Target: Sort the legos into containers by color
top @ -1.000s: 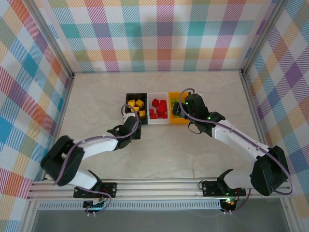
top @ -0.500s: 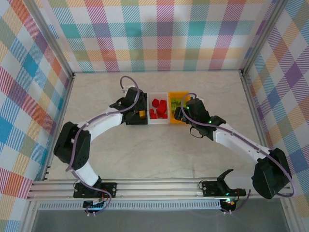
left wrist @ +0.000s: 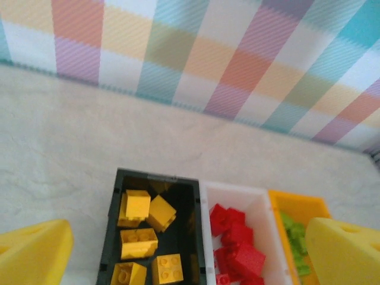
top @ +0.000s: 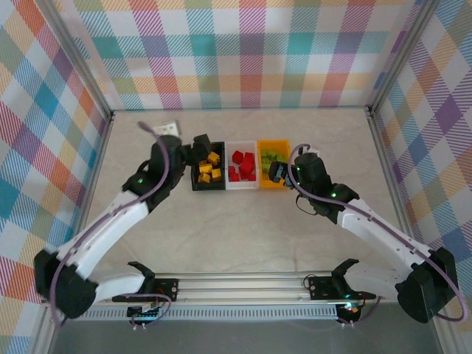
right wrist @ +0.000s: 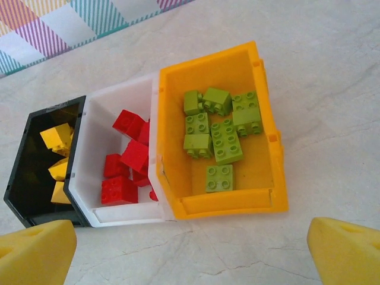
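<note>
Three open bins are lined up side by side, walls touching: the black bin [right wrist: 27, 184] at one end, the white bin [right wrist: 113, 107] in the middle, the orange-yellow bin [right wrist: 261, 172] at the other. In the black one, yellow bricks [left wrist: 138, 205] are heaped at odd angles; red bricks [right wrist: 135, 155] are piled in the white; lime green bricks [right wrist: 222, 139] are spread mostly studs-up in the orange-yellow.

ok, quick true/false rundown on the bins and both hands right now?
1. The black bin holds yellow bricks. True.
2. The white bin holds more yellow bricks. False: it holds red bricks.
3. The green bricks lie in the orange bin. True.
4. The orange bin stands between the other two. False: the white bin is in the middle.
5. The left hand and right hand are open and hold nothing. True.
</note>
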